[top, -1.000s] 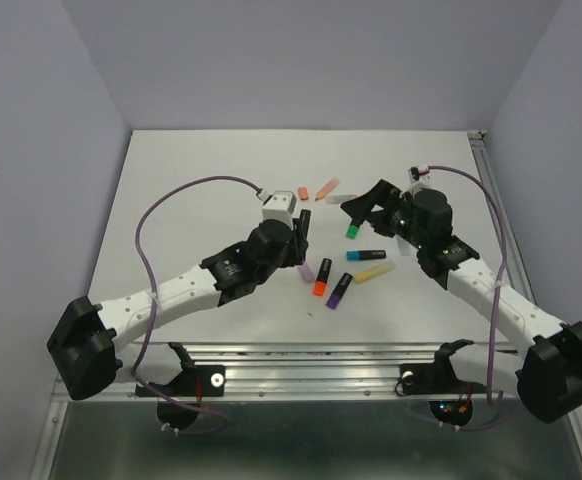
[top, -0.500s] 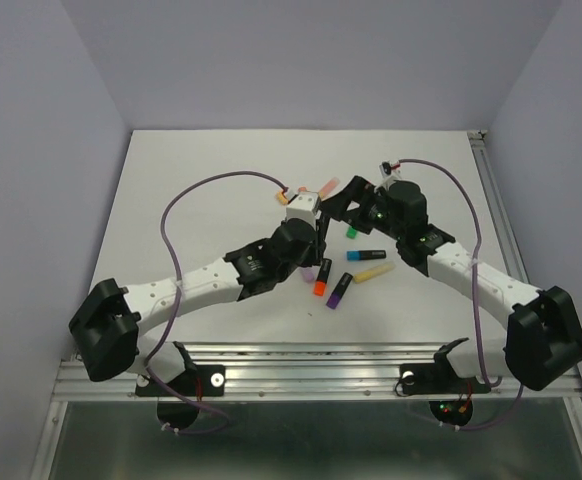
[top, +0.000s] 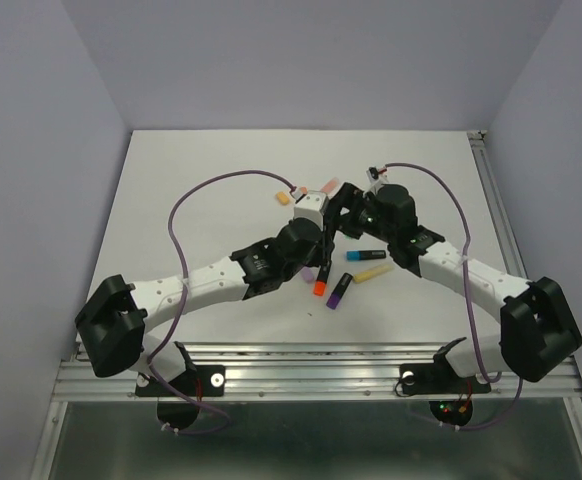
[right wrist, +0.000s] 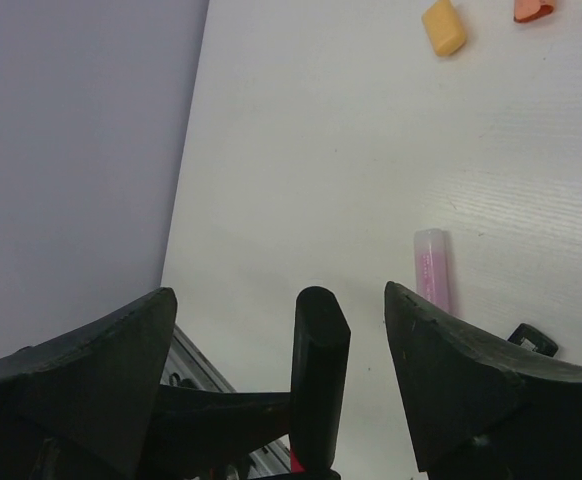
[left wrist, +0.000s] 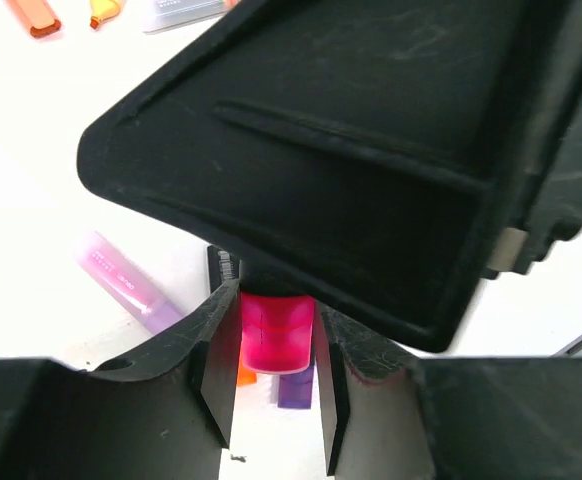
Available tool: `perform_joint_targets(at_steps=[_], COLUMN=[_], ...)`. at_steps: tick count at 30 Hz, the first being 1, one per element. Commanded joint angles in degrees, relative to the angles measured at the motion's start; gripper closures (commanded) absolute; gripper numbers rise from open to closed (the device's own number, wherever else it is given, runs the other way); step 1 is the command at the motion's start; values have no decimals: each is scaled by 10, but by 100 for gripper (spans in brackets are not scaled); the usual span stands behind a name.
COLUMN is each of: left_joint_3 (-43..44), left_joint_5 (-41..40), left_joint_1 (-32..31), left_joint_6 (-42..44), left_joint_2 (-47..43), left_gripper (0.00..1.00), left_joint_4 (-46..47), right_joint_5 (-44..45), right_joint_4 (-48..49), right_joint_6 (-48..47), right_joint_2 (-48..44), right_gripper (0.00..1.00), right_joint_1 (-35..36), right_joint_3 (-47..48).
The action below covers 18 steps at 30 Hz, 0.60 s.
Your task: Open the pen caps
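Pinches a stubby, glossy, translucent pink cap point(left wrist: 274, 340) between the matte black fingers point(left wrist: 216, 380) of the left gripper point(left wrist: 276, 310), closed tight on both its sides. Points the black pen point(right wrist: 320, 370) above that cap, smooth-barrelled and flattened to a rounded oval at its end, up into the right gripper point(right wrist: 279, 293). Spreads that gripper's broad, wedge-shaped fingers point(right wrist: 451, 380) wide, with a clear gap on either side of the barrel, touching nothing. Shows, on the white matte table point(top: 201, 180), a frosted lilac pen point(left wrist: 121, 283) lying flat near the left fingers. Shows nearby an orange-ended pen point(top: 321, 278) and a purple pen point(top: 338, 292) side by side, then a pastel yellow pen point(top: 371, 272) and a blue-ended pen point(top: 366, 254). Farther out, shows a loose, rounded yellow-orange cap point(right wrist: 443, 27).
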Motion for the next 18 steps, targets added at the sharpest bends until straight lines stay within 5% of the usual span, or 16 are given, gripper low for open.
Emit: perform_joint_targets(at_steps=[1, 9, 18], left_joint_3=[29, 30, 35], left_joint_5=[-3, -6, -9], left_joint_1=[-5, -5, -5], left_joint_6=[6, -1, 3], left_joint_2=[-8, 0, -6], left_gripper=[100, 100, 100], left_joint_4=[24, 27, 30], right_joint_5=[-3, 11, 45], right_joint_4=[31, 27, -21], right_joint_6=[2, 4, -19], right_joint_2=[11, 6, 3], right_gripper=[17, 53, 70], right_joint_1=[9, 21, 27], right_joint_3=[27, 20, 22])
